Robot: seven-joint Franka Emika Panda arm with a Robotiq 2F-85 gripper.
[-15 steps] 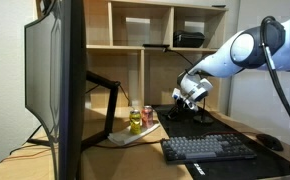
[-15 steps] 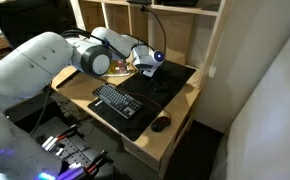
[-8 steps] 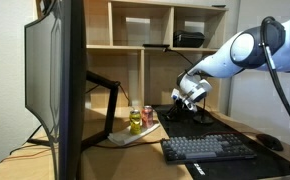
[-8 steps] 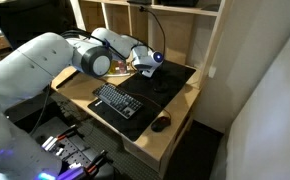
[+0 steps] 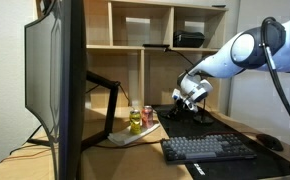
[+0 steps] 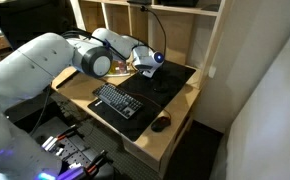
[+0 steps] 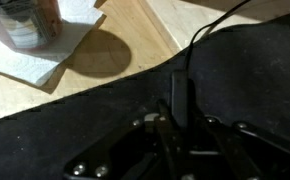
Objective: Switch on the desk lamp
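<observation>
Here, gripper (image 6: 145,69) low, just beside desk lamp (image 6: 162,32) base.

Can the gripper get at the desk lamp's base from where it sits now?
Probably yes: the gripper hovers low over the black mat right by the desk lamp, and nothing shows between them. The cans and keyboard sit clear.

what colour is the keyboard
Grey. The keyboard shows best in an exterior view.

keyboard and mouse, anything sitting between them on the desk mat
Nothing: in an exterior view, the stretch of black desk mat between the keyboard and the mouse is bare.
</observation>
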